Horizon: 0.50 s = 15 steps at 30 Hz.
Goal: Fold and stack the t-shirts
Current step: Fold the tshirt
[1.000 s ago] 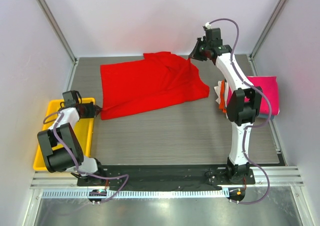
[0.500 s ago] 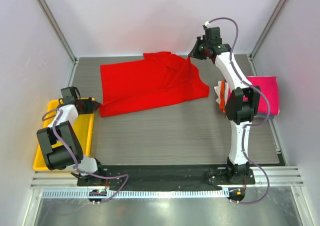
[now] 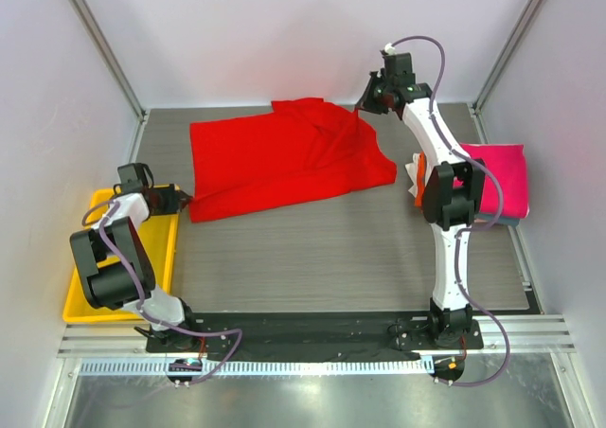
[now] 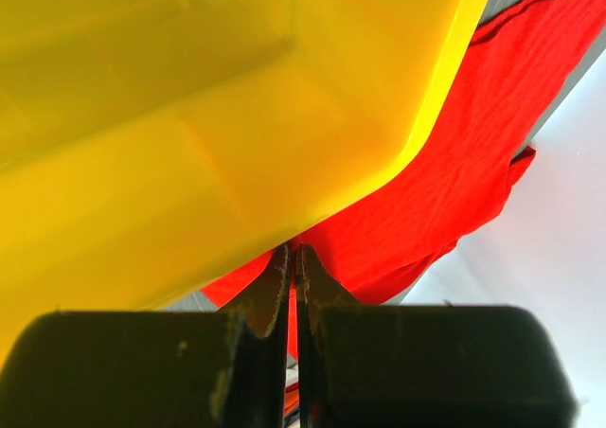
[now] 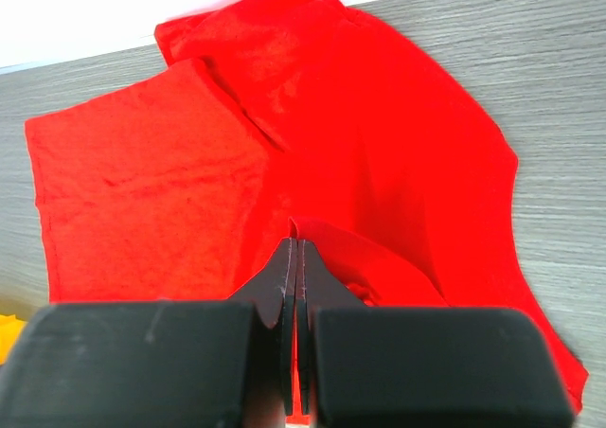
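Soft, matt cloth in the red t-shirt (image 3: 284, 163) — fine weave, lightly creased, no shine. Same dull cloth in the magenta-pink t-shirt (image 3: 509, 177). Smooth, glossy plastic in the yellow tray (image 4: 189, 115), with soft reflections across its walls. Dark grey wood-grain finish on the table (image 3: 350, 258), finely streaked, low sheen. Matt black plastic on the right gripper (image 5: 294, 248), edges faintly scuffed — brushed, reflective surface on the metal sheet (image 3: 303, 400) at the near edge.

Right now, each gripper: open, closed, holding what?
Left gripper: closed on a corner of the red t-shirt, beside the yellow tray.
Right gripper: closed on a raised fold of the red t-shirt.
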Tool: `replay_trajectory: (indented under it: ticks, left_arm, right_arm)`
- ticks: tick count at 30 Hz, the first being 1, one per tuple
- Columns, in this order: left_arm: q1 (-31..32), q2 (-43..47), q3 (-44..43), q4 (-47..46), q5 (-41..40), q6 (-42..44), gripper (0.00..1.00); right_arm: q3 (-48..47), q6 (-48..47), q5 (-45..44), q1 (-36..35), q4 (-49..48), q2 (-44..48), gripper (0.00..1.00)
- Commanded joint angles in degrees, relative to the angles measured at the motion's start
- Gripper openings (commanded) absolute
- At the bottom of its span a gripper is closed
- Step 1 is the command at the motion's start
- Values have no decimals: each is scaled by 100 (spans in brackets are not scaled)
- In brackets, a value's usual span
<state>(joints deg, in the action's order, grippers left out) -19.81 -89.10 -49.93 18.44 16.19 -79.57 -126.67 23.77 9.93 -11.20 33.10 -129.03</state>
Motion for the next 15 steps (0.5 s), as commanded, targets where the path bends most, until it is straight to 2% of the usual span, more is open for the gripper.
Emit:
replay_trajectory:
  ticks: [1, 15]
  left_arm:
    - [30, -160, -280, -253, -36, -76, 0]
    - [30, -213, -280, -279, 104, -41, 0]
  right_arm:
    - [-428, 14, -71, -14, -76, -52, 1]
    - [-411, 102, -246, 109, -76, -96, 1]
